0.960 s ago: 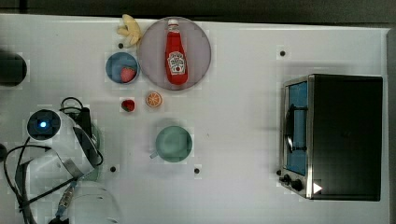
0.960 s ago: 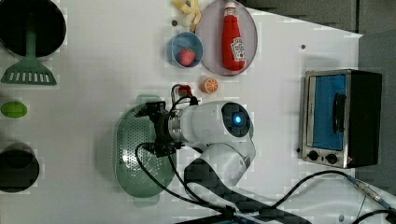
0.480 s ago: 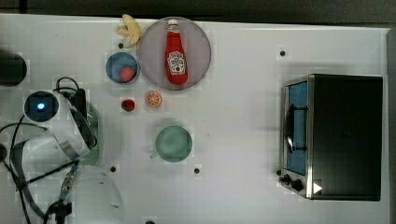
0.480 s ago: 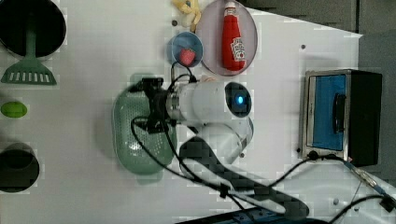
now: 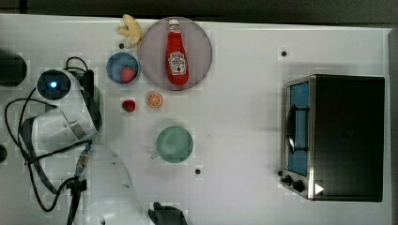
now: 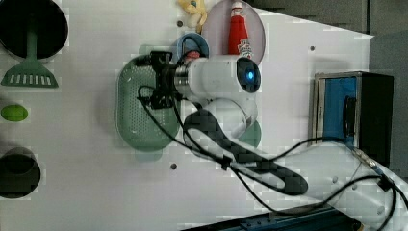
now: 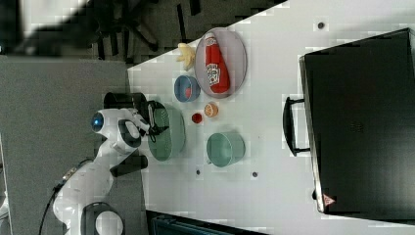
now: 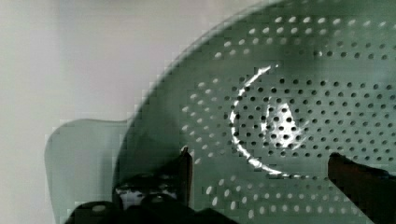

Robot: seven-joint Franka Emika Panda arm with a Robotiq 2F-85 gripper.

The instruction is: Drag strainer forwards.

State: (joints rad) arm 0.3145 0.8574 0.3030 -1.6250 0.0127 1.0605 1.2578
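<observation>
Strainer lay on the bench at centre left of the left view, long axis running up and down the frame, one tab handle at its lower end. In the wrist view its holed floor sat close under the camera.

Hand hung over the strainer's upper right part in the left view, fingers spread wide with nothing between them. In the wrist view the two fingertips stood apart over the bowl's floor and wall; whether they touched the plastic could not be told.

Risks, as judgement:
- Spread fingers with no wall between them would only push. A light plastic bowl could then pivot around the contact instead of travelling straight.
- Contact lay off-centre, toward one end. That favoured a yaw during the drag.
- A high, shallow hold on the sloped wall could slip off or tip the rim.
- The bowl with a strawberry sat just beside the strainer's upper right edge in the left view, mug further off. A swing that way could knock them.
- The spatula and lime lay at the far left of the left view, well apart, less exposed.
</observation>
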